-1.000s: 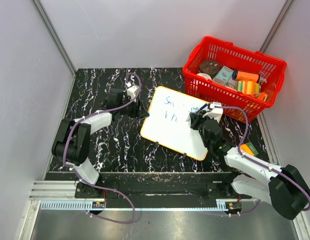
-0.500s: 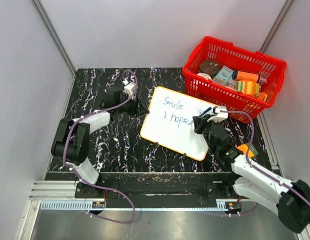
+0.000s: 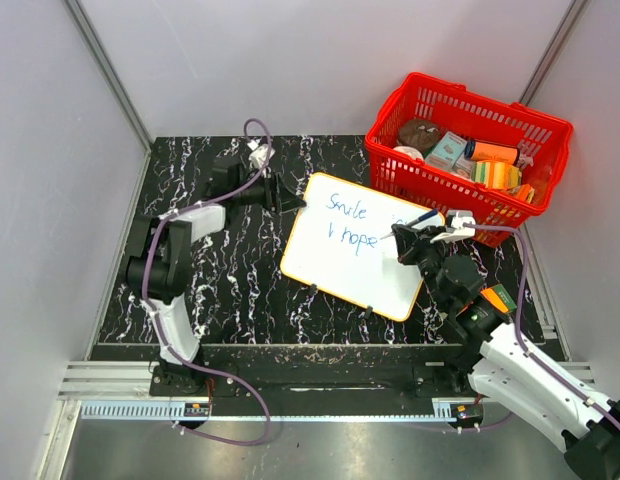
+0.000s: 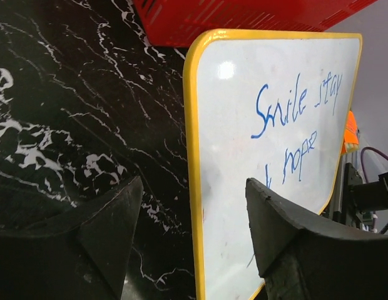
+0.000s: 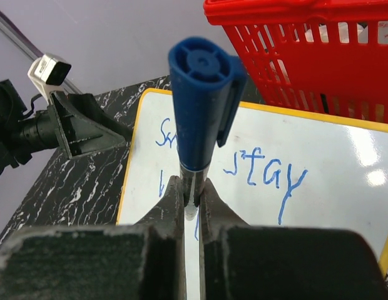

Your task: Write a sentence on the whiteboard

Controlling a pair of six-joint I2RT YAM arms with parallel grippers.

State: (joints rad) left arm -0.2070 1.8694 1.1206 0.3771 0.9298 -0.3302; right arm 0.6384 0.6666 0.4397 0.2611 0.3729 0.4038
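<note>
right hand (image 5: pixel 193 190): clamps blue marker (image 5: pixel 200 94) | left hand (image 4: pixel 193 187): wide, near whiteboard (image 4: pixel 231 206)

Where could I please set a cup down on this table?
The bare table between the left arm and the whiteboard is free, so is the strip along its near edge. Crowded: the right, where right gripper, marker and red basket meet.

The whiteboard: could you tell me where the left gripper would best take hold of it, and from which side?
Probably the yellow-framed left edge of the whiteboard, coming from the left: that edge is free and lies between the fingers of the open left gripper, whereas the red basket crowds the far corner and the right gripper holds the marker over the right side.
</note>
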